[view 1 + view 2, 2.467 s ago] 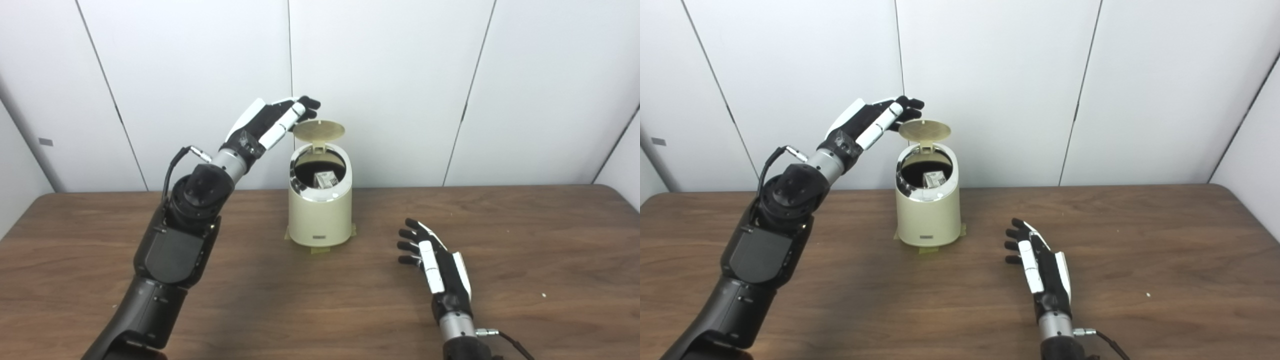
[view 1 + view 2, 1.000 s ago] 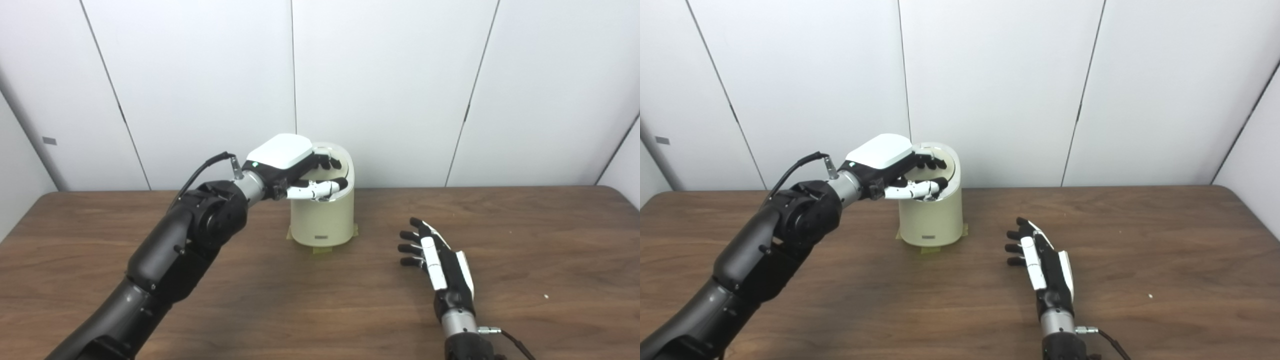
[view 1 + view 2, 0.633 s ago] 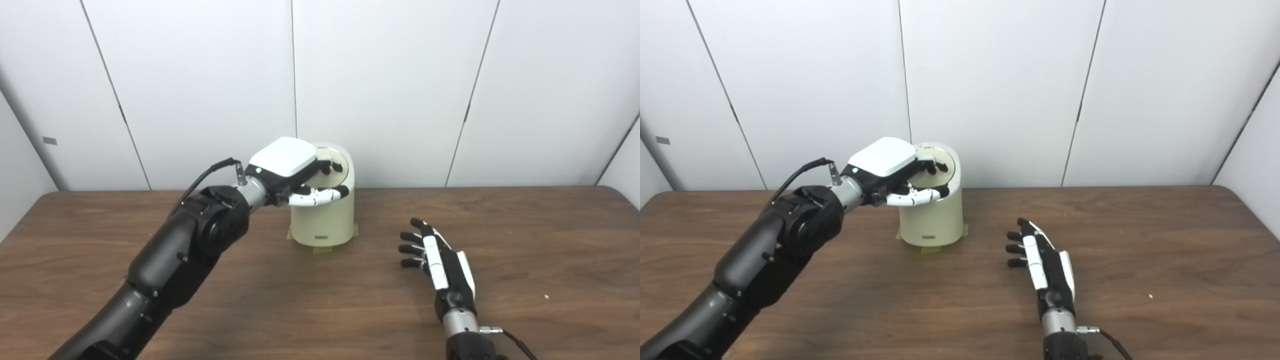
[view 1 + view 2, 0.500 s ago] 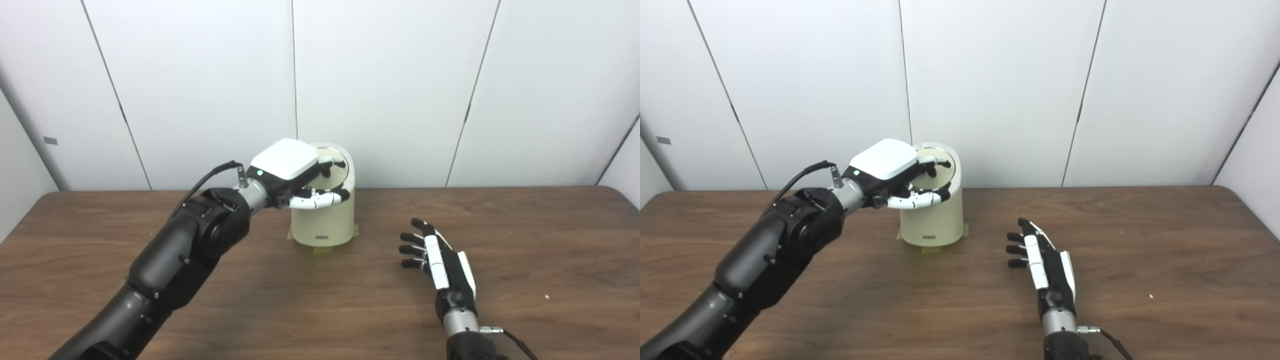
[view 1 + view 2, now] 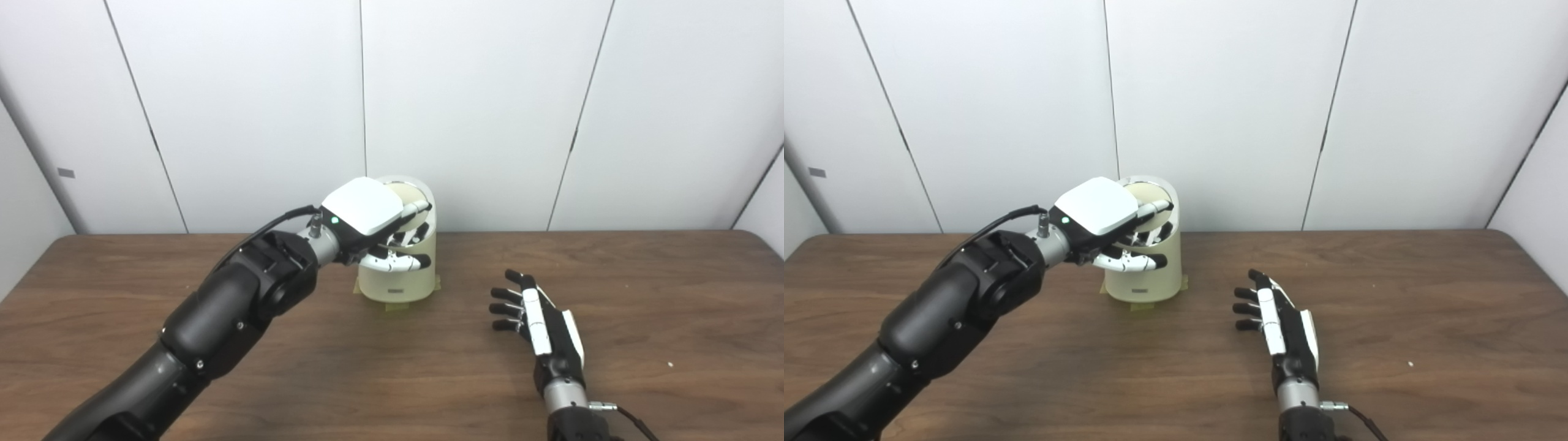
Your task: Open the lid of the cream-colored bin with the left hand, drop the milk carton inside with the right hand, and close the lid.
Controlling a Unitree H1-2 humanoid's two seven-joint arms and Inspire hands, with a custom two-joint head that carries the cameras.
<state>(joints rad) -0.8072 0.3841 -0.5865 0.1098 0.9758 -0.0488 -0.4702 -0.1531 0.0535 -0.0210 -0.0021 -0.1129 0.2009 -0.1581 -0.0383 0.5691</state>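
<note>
Tabletop (image 5: 184,343): dark wood, fills lower half of both views. L arm (image 5: 208,324) comes in from 7 o'clock and reaches to centre. Cream-colored bin (image 5: 404,278) stands at 12 o'clock on the tabletop, near the back edge, on bits of yellowish tape at its base. R hand (image 5: 539,318) lies at abt 4 o'clock of the bin, well apart, palm facing left, fingers spread, holding nothing. L hand (image 5: 373,223) sits over the bin's top from its 9 o'clock side, fingers loosely curled and apart, one fingertip near or on the lid (image 5: 407,196); contact not certain. Lid looks down, flush in the chrome rim. Milk carton: not visible anywhere on the tabletop; judged inside the bin, under the lid. Step, judged: last one, lid closing, near done or done. Next move calls for lifting the L hand clear w/o catching the rim or nudging the bin; check the lid is seated. Hidden: left part of the lid and rim behind the L hand's white back cover; bin contents; latch state can't tell.
</note>
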